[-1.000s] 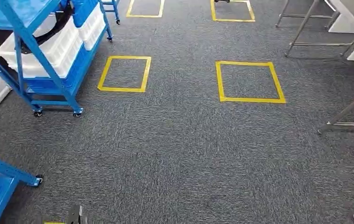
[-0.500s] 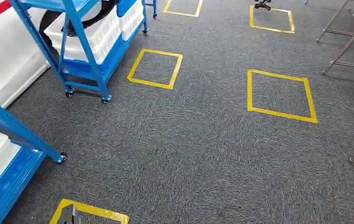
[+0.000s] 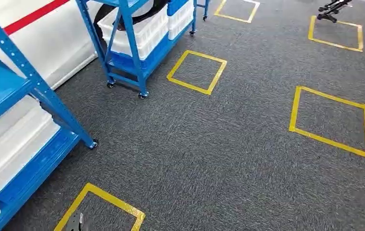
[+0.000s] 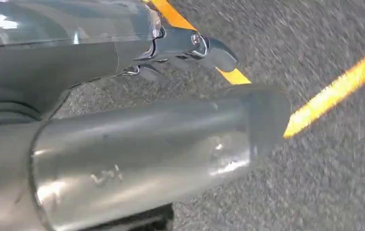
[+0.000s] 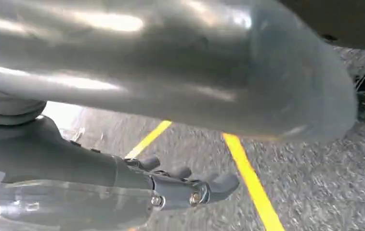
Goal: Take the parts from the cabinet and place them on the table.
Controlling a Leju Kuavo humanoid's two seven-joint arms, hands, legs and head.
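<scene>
Both hands hang over grey carpet holding nothing, the left hand (image 4: 185,48) and right hand (image 5: 190,187) with fingers extended and slightly apart. The blue cabinet (image 3: 137,53) with white bins (image 3: 147,29) stands well apart, ahead on the left.

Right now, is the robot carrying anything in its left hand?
No, the left hand hangs above the carpet with nothing in it.
</scene>
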